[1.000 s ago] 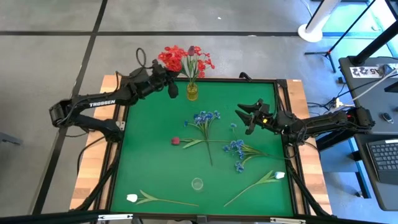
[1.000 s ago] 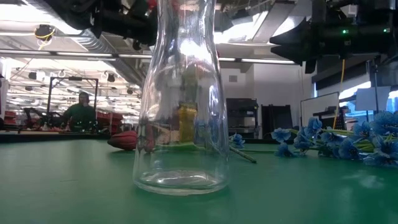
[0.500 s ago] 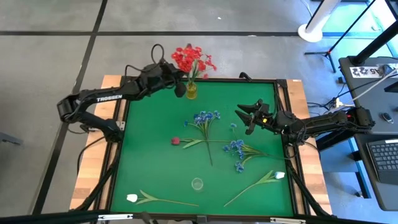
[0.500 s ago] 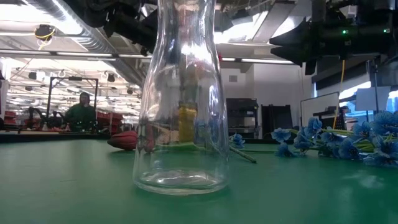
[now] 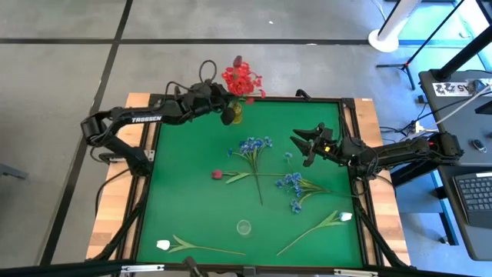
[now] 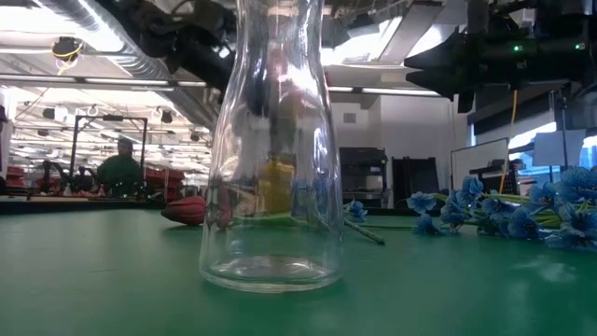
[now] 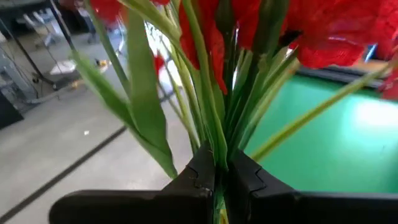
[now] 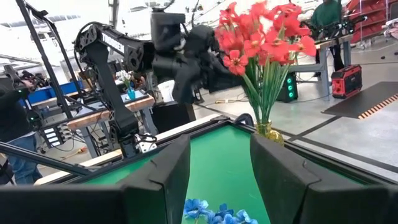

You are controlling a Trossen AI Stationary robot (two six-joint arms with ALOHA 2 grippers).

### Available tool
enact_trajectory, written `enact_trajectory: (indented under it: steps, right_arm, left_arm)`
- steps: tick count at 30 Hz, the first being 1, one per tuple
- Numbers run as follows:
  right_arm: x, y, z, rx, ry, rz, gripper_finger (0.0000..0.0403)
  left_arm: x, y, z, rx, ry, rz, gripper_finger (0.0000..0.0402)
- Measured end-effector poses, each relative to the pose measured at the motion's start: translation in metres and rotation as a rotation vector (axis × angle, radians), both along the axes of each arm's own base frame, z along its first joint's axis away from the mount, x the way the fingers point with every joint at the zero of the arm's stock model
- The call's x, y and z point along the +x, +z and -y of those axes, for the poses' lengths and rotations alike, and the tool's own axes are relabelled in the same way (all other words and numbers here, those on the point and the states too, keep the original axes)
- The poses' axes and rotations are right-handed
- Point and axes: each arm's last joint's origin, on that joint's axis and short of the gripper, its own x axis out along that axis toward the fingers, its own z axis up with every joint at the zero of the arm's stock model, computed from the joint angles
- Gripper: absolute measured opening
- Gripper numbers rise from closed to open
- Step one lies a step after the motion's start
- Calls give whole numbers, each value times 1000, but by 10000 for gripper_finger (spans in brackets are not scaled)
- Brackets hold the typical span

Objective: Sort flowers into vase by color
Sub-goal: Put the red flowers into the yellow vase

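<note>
Red small-blossom sprays [image 5: 241,79] stand bunched in the yellow vase [image 5: 236,114] at the counter's [image 5: 192,208] far edge, where the left tool [image 7: 219,180] is clenched on their green stems just above the vase mouth. The right tool [image 5: 305,144] hovers released over mid-counter near the blue sprays [image 5: 254,146]. The rosebud [image 5: 217,175], more blue sprays [image 5: 291,185] and two white tulips [image 5: 342,217] lie flat; a clear vase [image 6: 272,149] stands empty. These artificial stems look light and springy, so pinch low on the stem, not the blossoms.
</note>
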Motion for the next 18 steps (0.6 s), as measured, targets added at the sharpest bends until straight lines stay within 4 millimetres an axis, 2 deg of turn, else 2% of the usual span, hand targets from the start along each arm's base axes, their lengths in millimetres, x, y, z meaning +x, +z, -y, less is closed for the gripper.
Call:
enact_trajectory:
  steps: [3, 8, 18]
  right_arm:
    - [0, -1, 0, -1, 0, -10, 166]
    - [0, -3, 0, 0, 0, -32, 166]
    - [1, -4, 0, 4, 0, -37, 166]
  left_arm:
    - [4, -9, -2, -12, 0, -20, 6]
    - [5, -10, -3, 0, 14, -25, 25]
    - [-2, -12, -1, -23, 45, -105, 135]
